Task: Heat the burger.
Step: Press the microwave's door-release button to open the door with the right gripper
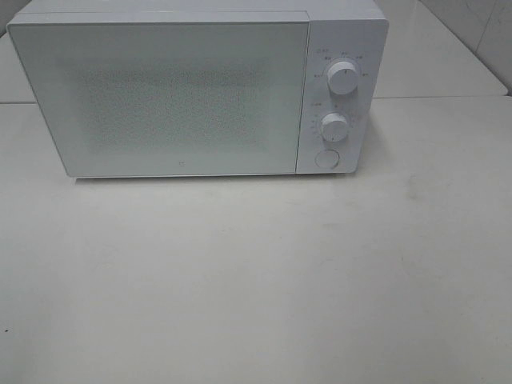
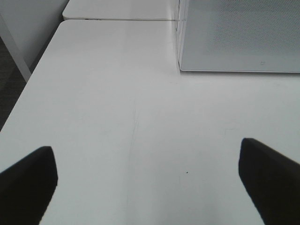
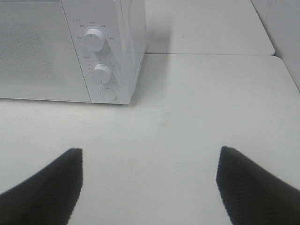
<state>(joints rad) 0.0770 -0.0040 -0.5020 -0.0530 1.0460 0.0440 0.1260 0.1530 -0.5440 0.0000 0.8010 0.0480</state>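
The white box-shaped microwave (image 1: pixel 200 88) is seen shut at the far side, the burger is not seen (perhaps inside), and the left gripper (image 2: pixel 146 157) and right gripper (image 3: pixel 151 157) are held spread, empty, so a turn of the lower white round knob (image 1: pixel 334 126) is likely called for.

Microwave (image 1: pixel 344 32) is white all over. Its door (image 1: pixel 160 96) is pale grey-green, with a fine dotted mesh pattern in the middle and a plain border. Upper knob (image 1: pixel 344 78), lower knob (image 1: pixel 334 126) and button (image 1: pixel 326 158) are white, with faint grey markings round the knobs. Table (image 1: pixel 256 280) is plain off-white. Fingers (image 2: pixel 28 187) on my left gripper (image 2: pixel 146 150) are black, right gripper (image 3: pixel 150 152) the same.
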